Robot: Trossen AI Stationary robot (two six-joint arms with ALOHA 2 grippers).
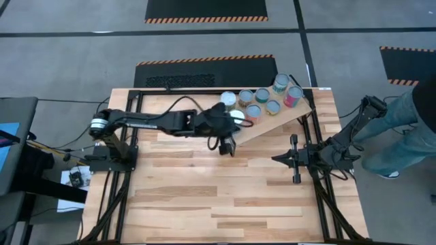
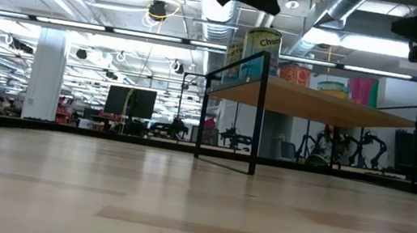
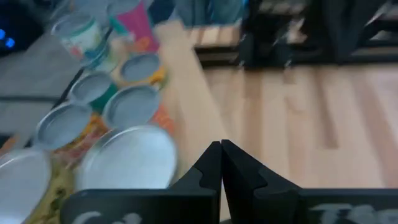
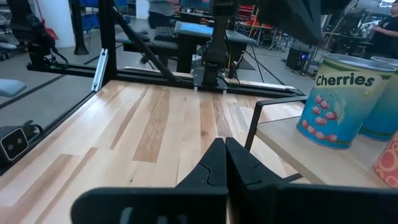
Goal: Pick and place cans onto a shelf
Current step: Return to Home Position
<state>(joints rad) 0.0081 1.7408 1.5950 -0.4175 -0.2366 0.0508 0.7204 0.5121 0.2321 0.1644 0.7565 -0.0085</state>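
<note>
Evidently all visible cans [image 1: 253, 111] sit on the shelf [image 1: 271, 126]; left gripper [image 3: 221, 147] and parked right gripper [image 4: 224, 148] are clenched empty; only homing seems left

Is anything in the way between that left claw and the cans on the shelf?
Nothing visible. The left gripper, shut, hovers beside the shelf's edge, with the cans just ahead of it; the right gripper waits apart.

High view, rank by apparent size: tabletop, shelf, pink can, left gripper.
1. tabletop
2. shelf
3. left gripper
4. pink can
</note>
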